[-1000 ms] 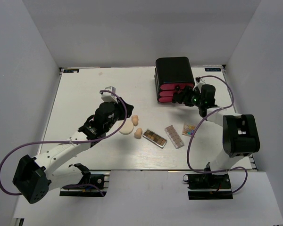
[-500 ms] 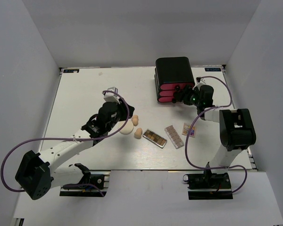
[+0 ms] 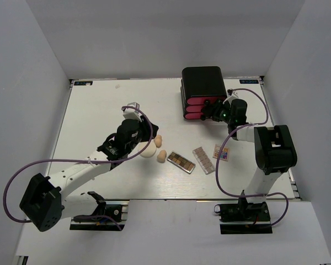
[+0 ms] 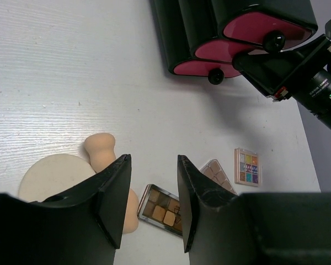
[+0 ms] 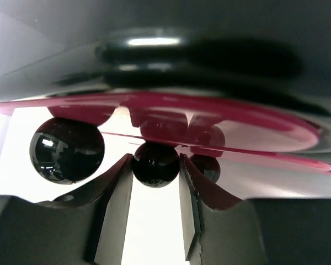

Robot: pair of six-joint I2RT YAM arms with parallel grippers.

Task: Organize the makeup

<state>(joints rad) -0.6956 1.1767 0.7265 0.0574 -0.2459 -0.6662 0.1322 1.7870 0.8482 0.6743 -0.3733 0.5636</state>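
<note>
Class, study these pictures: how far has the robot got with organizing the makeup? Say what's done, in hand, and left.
Done: nothing put away yet. In hand: the right gripper is closed on a drawer knob of the black box; the left gripper hangs open, empty. Left: round puff, two egg sponges, brown palette, clear palette, multicolour palette all lie on the table.
</note>
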